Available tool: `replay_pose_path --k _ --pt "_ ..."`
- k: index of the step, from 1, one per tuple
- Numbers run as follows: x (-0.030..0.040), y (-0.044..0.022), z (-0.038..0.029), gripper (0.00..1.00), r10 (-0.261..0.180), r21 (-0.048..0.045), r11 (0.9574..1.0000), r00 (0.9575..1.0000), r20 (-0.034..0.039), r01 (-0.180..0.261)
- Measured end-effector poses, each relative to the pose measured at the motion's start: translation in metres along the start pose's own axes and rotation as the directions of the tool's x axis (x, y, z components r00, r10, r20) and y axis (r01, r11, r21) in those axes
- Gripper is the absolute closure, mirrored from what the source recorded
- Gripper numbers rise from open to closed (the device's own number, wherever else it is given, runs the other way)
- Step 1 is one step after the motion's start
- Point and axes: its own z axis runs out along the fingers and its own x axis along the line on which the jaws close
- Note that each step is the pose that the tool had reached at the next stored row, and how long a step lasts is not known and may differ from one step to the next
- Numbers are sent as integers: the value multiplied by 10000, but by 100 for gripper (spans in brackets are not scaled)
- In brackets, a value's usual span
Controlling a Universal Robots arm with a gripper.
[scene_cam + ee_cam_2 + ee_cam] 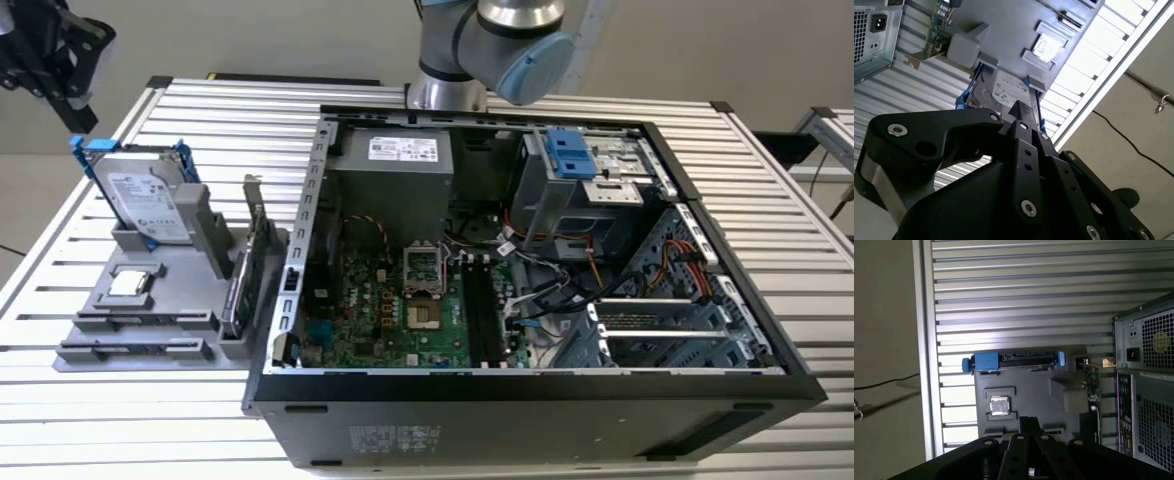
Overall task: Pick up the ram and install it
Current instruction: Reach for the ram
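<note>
Ram [144, 319] is, by my judgement, the thin dark strip standing on edge in a front groove of the grey plastic holder tray [187, 300], lower left of the exterior view, kept upright for gripping. The black robot hand [60, 95] hangs at upper left; its fingers are together. The open black computer case [534, 395] lies sideways on the slatted aluminium worktop [787, 200], so its black memory slots [477, 305] face up. In the second wrist view the hand overlaps the tray's silver, blue-railed hard drive [1004, 92]. In the first wrist view the tray sits mid-frame.
</note>
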Motion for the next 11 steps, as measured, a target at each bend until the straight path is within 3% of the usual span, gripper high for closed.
replay_pose_path --k 11 --pt "-5 -72 -2 100 0 0 10000 10000 -13 0"
